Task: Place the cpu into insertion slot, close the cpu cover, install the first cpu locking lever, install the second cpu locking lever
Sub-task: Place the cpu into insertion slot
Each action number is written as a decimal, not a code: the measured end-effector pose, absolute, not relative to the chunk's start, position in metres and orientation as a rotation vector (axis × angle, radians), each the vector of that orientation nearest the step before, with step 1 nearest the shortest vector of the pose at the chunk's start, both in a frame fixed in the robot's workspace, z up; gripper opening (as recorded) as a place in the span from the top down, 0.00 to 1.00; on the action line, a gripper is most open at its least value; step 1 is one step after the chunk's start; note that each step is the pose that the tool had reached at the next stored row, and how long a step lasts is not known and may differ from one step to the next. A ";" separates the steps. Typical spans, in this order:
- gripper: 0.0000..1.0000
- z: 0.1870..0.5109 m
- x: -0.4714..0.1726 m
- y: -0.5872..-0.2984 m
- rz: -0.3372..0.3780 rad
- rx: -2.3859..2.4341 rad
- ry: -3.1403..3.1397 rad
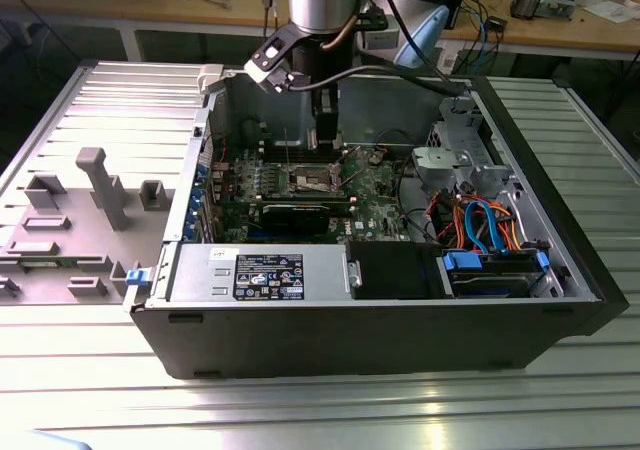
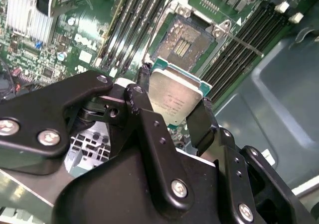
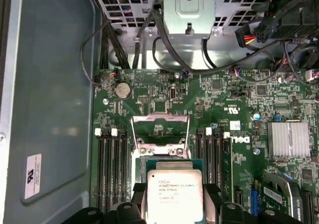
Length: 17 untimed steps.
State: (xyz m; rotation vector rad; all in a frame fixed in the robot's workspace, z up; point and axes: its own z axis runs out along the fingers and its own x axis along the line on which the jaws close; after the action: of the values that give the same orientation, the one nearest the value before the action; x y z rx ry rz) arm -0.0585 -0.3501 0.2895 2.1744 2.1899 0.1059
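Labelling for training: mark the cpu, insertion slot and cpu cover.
cpu (image 2: 174, 97), second wrist view, silver top.
insertion slot (image 2: 173, 37), second wrist view, tan contact field.
cpu cover (image 3: 159, 118), first wrist view, silvery frame bar.

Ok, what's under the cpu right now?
The cpu, held in the gripper, hides what lies directly beneath it. In the second wrist view the insertion slot shows beyond it, empty.

open computer case (image 1: 400, 342) on ribbed metal table (image 1: 420, 410) | labelled power supply (image 1: 260, 273) inside, along camera-side wall | blue and orange cables (image 1: 482, 220) toward exterior view's right | grey plastic fixtures (image 1: 100, 185) on table, exterior view's left | coin battery (image 3: 122, 89), finned heatsink (image 3: 288, 139), black memory slots (image 3: 112, 169) on green board (image 3: 199, 92)
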 end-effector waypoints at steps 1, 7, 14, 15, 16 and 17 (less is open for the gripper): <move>0.46 0.289 -0.060 -0.350 0.106 2.174 2.190; 0.46 0.286 -0.061 -0.350 0.109 2.175 2.190; 0.46 0.285 -0.061 -0.350 0.110 2.174 2.190; 0.46 0.285 -0.061 -0.350 0.110 2.174 2.190; 0.46 0.284 -0.062 -0.350 0.109 2.174 2.190; 0.46 0.283 -0.062 -0.350 0.109 2.174 2.190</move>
State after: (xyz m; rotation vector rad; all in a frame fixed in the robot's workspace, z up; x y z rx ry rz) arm -0.0615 -0.3501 0.2825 2.1744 2.1897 0.1093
